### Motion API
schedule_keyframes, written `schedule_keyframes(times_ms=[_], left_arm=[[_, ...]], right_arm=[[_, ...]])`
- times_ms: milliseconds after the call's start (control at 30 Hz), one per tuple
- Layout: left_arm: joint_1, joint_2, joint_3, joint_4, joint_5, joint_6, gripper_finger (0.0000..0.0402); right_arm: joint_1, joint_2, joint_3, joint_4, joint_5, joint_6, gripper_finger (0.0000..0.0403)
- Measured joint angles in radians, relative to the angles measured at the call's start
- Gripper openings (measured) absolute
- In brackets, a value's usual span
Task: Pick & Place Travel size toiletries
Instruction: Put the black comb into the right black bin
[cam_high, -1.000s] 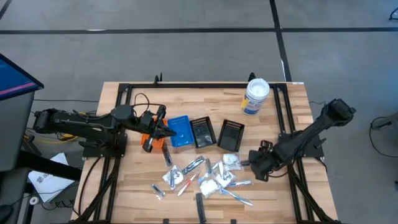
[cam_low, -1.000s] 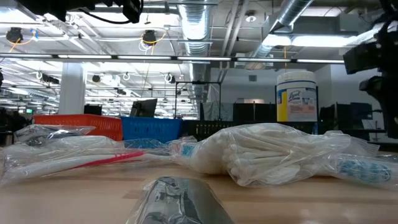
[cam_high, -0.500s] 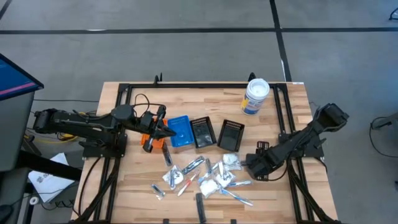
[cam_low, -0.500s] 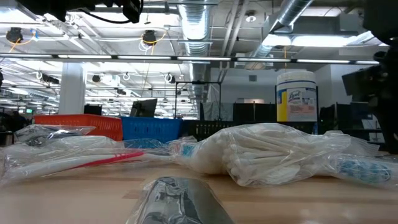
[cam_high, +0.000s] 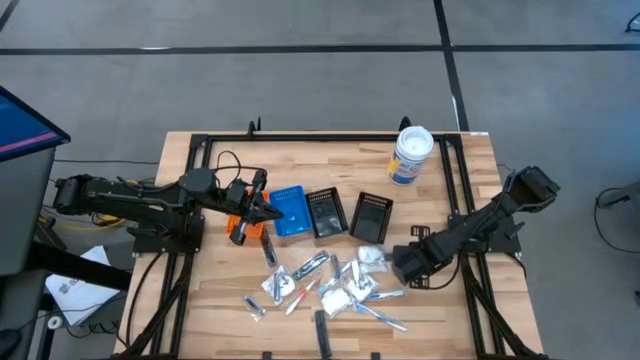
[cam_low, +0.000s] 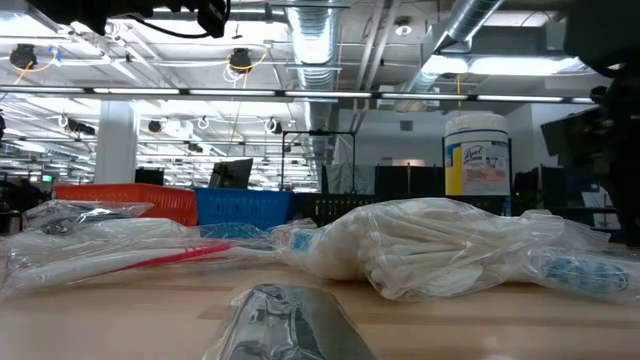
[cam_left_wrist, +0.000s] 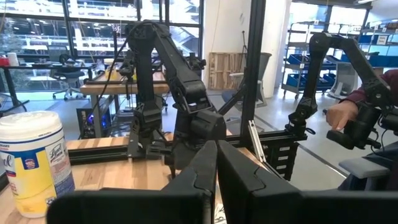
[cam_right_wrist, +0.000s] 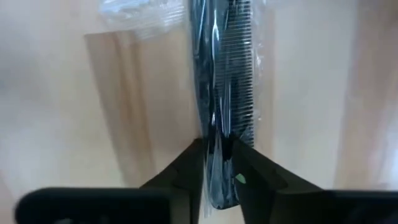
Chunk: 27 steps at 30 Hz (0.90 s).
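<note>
The travel size toiletries (cam_high: 330, 283) lie in a loose pile on the wooden table near its front edge: silvery sachets, white crinkly packets, clear-wrapped sticks. In the low view a clear bag of white sticks (cam_low: 440, 245) lies in front. At the pile's right, my right gripper (cam_high: 404, 266) points down, shut on a black comb in clear wrap (cam_right_wrist: 224, 81) that lies on the wood. My left gripper (cam_high: 264, 212) hangs shut and level above the bins, touching nothing. My right gripper pinches the wrapped black comb near one rounded end (cam_right_wrist: 217, 146) between its two fingers (cam_right_wrist: 186, 169). The fingers come from above, pointing down, and stand across the comb. The comb lies flat on the table, its teeth (cam_right_wrist: 244, 74) to one side.
An orange bin (cam_high: 240, 227), a blue bin (cam_high: 290, 210) and two black bins (cam_high: 326, 212) (cam_high: 373, 215) stand in a row behind the pile. A white tub with a blue label (cam_high: 411, 155) stands at the far right. Black frame rails (cam_high: 455, 190) border the table.
My right gripper has moved toward the table's left, closer to the pile, and has sunk a little. The left arm and the pile have kept still.
</note>
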Motion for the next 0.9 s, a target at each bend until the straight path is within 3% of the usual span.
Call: schedule_keyframes(times_ms=[333, 667, 900], left_arm=[[0.000, 0.000, 0.000, 0.000, 0.003, 0.000, 0.0008], [0.000, 0.000, 0.000, 0.000, 0.001, -0.003, 0.0008], [0.000, 0.000, 0.000, -0.003, -0.001, -0.003, 0.0008]], right_arm=[[-0.021, 0.001, 0.011, -0.017, 0.000, -0.007, 0.0006], [-0.021, 0.004, 0.120, -0.190, -0.077, -0.017, 0.0000], [-0.021, -0.039, 0.278, -0.370, -0.093, -0.014, 0.0000]])
